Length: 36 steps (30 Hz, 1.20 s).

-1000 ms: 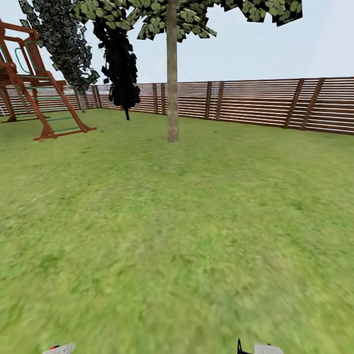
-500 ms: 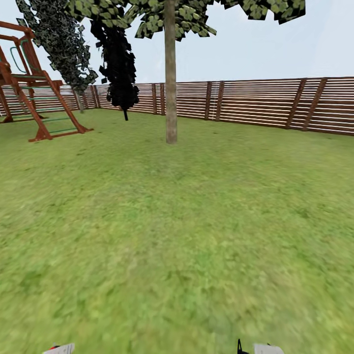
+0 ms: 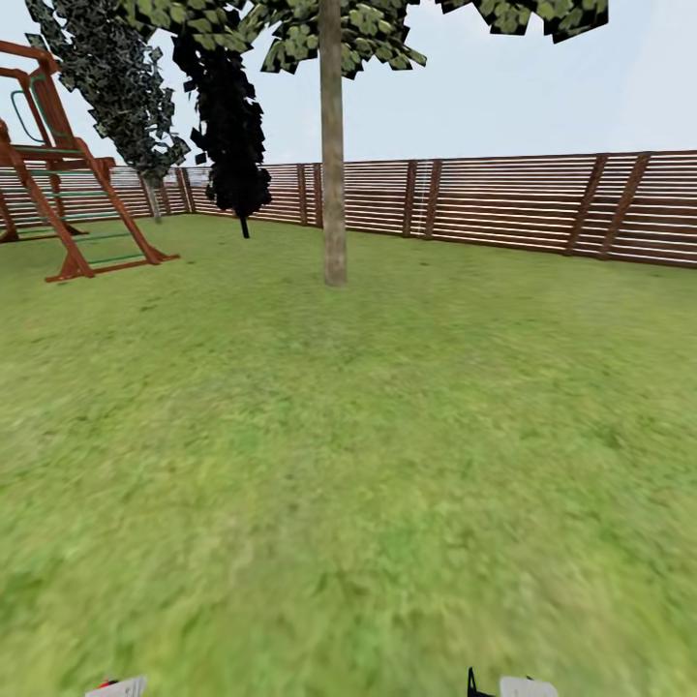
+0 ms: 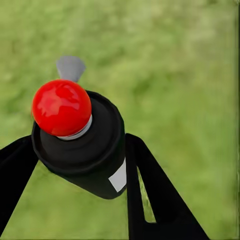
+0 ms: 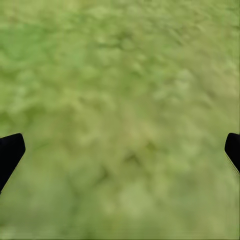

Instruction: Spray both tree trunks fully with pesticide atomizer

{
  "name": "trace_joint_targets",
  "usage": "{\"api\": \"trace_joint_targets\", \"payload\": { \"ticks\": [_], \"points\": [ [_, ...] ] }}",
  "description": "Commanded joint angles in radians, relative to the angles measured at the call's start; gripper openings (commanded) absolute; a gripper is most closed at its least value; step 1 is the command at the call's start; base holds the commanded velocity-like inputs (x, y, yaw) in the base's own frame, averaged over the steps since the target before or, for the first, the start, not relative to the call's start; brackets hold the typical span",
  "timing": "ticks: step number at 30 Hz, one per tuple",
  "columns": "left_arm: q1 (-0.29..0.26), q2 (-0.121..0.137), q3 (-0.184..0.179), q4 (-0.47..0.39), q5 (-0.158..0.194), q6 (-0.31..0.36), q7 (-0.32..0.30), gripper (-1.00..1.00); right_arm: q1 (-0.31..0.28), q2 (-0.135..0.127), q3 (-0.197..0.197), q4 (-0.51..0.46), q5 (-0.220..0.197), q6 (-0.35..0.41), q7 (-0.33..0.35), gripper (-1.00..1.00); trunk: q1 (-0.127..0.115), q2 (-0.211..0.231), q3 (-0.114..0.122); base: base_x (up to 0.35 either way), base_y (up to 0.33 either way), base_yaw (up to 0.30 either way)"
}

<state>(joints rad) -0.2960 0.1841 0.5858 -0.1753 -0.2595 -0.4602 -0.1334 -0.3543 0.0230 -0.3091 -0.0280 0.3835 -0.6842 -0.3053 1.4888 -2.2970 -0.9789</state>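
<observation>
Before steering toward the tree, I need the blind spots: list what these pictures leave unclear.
- Head view: the grey-brown tree trunk is far off; spray specks would be too small to see.
- Head view: its blocky green foliage is cut by the top edge.
- Left wrist view: the black red-topped spray bottle shows its grey nozzle; the left pincer covers its sides.

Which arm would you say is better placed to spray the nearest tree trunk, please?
Left, I'd judge: the left gripper is shut on the pesticide atomizer, while the right gripper is open over grass. The tree trunk stands well ahead.
</observation>
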Motion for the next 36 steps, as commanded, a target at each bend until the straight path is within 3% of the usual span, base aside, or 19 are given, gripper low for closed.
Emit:
{"api": "trace_joint_targets", "payload": {
  "ticks": [1, 36],
  "points": [
    [0.0, 0.0, 0.0, 0.0, 0.0, 0.0, 0.0, -1.0, 0.0, 0.0, 0.0, 0.0, 0.0, 0.0, 0.0, 1.0, 0.0, 0.0, 0.0, 0.338, -0.083, 0.0],
    [0.004, 0.001, 0.001, -0.001, 0.0, 0.0, -0.004, -1.0, 0.0, 0.0, 0.0, -0.001, 0.0, 0.0, 0.0, 1.0, 0.0, 0.0, 0.0, 0.338, -0.083, 0.0]
  ]
}}
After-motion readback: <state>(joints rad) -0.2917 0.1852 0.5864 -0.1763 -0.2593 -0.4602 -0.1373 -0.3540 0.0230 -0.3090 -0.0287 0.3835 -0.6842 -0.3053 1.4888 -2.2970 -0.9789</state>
